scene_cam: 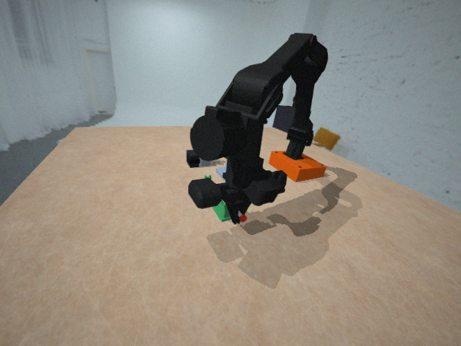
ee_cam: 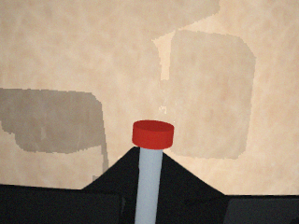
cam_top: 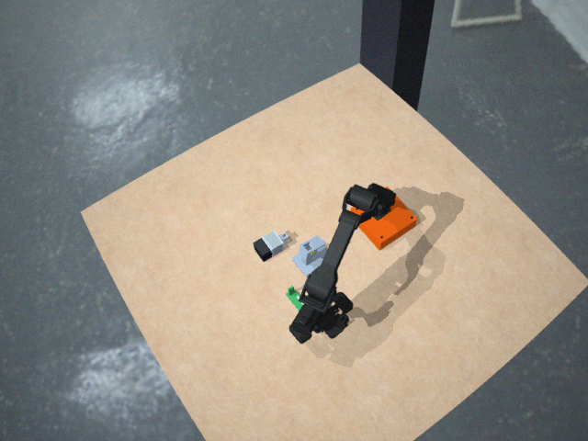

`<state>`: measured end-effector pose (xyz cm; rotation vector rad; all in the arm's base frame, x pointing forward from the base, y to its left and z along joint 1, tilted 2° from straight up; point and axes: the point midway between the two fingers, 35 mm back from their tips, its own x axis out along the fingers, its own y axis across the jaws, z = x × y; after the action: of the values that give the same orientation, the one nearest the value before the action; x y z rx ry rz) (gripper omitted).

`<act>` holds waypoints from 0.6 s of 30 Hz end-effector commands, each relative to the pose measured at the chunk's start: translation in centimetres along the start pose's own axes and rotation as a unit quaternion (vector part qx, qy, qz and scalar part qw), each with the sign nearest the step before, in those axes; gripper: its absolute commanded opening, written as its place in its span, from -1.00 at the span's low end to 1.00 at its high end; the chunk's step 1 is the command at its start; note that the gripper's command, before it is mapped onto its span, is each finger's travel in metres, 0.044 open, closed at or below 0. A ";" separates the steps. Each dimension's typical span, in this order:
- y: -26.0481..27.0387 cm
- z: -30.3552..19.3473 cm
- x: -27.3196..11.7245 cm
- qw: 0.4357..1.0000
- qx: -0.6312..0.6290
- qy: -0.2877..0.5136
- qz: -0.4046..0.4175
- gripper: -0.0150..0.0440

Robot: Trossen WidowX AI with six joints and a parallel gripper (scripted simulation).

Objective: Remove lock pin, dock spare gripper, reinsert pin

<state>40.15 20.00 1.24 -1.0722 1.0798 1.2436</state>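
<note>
My gripper [scene_cam: 237,219] [ee_cam: 144,156] is shut on the lock pin, a grey shaft [ee_cam: 149,187] with a red head [ee_cam: 153,135] [scene_cam: 243,218]. It holds the pin low, beside the near end of the green cradle [cam_top: 294,298] [scene_cam: 222,212]; whether the pin touches the cradle is hidden. The pale blue mount [cam_top: 313,250] [scene_cam: 221,172] stands behind the gripper, partly hidden by the arm. The spare gripper [cam_top: 271,243] [scene_cam: 193,158], a black and light grey block with a small spigot, lies on the table to the left of the mount, apart from it.
The arm's orange base [cam_top: 387,228] [scene_cam: 297,169] is at the right. The arm reaches over the mount's side. The wooden table [cam_top: 213,189] [scene_cam: 112,260] carries the arm's shadow. A dark post [cam_top: 396,42] stands beyond the table's far edge.
</note>
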 end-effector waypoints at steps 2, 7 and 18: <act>0.0 0.0 0.2 1.000 0.003 0.000 0.000 -0.49; 0.0 0.0 0.2 1.000 0.003 0.000 0.000 -0.49; 0.0 0.0 0.1 1.000 0.000 0.000 0.000 -0.05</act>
<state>40.10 19.99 1.15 -1.0713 1.0809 1.2442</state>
